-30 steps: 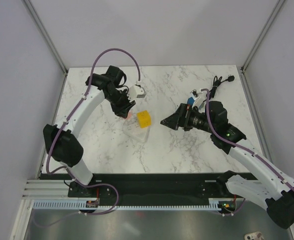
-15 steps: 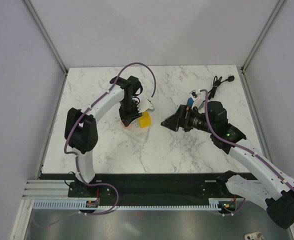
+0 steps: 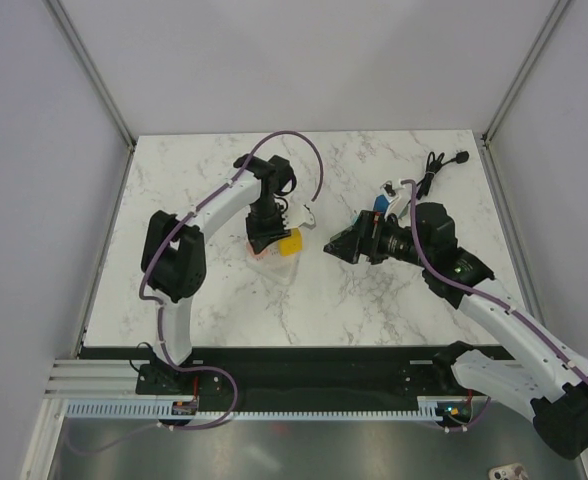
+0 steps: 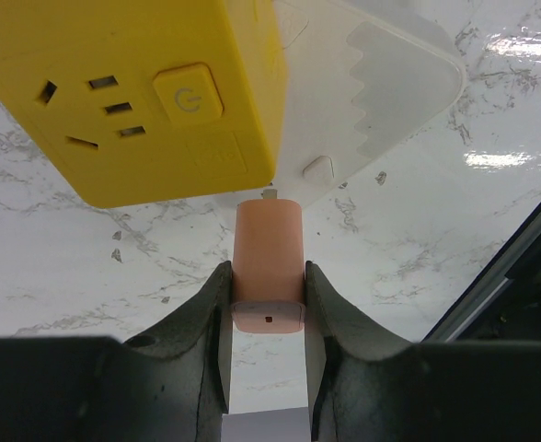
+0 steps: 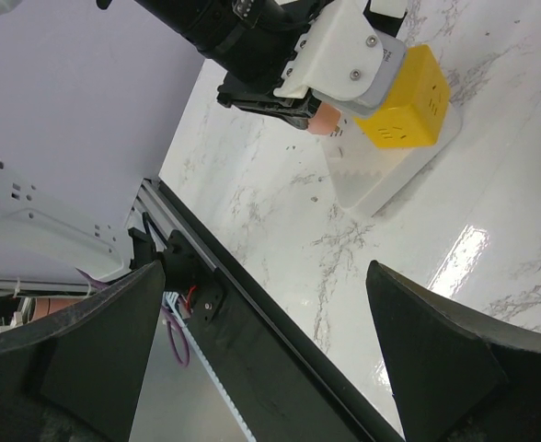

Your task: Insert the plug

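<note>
My left gripper [image 4: 268, 308] clamps the pink plug [image 4: 269, 249], tip just beside the yellow socket cube [image 4: 142, 101]; I judge it needs squaring up before a straight push.

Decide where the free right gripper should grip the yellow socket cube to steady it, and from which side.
Across two opposite flat faces of the yellow socket cube, coming from its right, where the open right gripper faces it. Those parallel faces likely suit a two-finger pinch; the left gripper with the pink plug crowds the other side.
</note>
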